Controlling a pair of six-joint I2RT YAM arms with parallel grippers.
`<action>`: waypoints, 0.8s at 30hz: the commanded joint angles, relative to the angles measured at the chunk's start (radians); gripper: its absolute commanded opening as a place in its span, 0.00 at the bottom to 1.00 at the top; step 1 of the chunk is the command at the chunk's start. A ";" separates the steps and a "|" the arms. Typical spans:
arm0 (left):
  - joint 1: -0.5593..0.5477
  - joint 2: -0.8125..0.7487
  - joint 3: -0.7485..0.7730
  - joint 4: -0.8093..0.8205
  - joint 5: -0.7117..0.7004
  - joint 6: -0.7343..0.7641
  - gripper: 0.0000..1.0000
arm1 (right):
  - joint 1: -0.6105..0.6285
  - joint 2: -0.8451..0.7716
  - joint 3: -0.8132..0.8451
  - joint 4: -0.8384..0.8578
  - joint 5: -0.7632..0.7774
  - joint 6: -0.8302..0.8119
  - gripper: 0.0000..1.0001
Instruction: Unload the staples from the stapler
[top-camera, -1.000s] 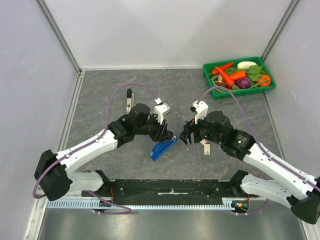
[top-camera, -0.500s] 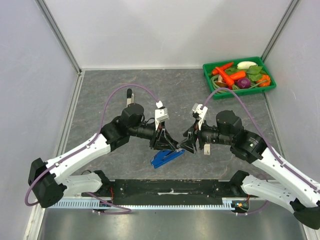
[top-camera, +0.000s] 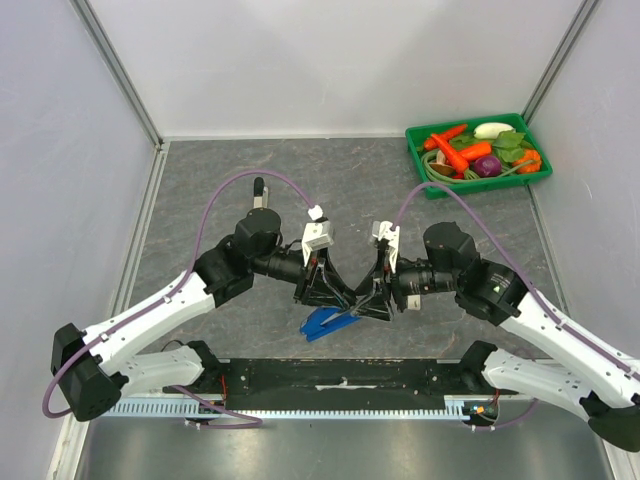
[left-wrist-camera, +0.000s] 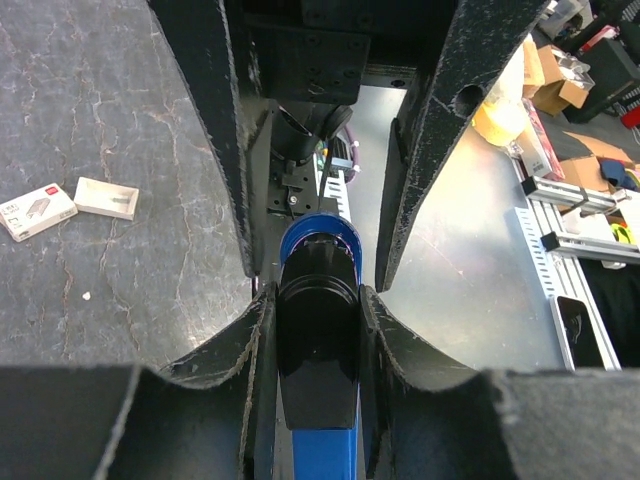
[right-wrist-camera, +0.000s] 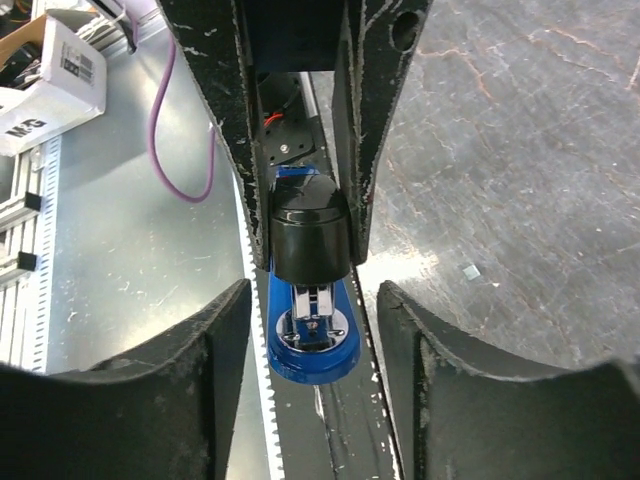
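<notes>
Right tool (right-wrist-camera: 312, 335) now nearer, jaws apart astride the stapler (top-camera: 320, 323); left tool (left-wrist-camera: 315, 325) tight on it.

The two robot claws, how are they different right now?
The left gripper is squeezed shut on the stapler, pressing against both its sides; the right gripper is open, with a gap on either side of the stapler. The left gripper holds the black top part; the right gripper sits around the blue rounded end. Both are black, have two fingers, and face each other over the stapler.
</notes>
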 joint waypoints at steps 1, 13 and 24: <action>-0.006 -0.026 0.037 0.079 0.054 -0.008 0.02 | 0.016 0.013 0.025 0.037 -0.057 -0.001 0.57; -0.007 -0.062 0.033 0.143 0.024 -0.050 0.02 | 0.027 -0.010 -0.067 0.110 -0.015 0.051 0.16; -0.007 -0.141 0.033 0.320 -0.215 -0.126 0.02 | 0.032 -0.065 -0.214 0.248 0.053 0.173 0.11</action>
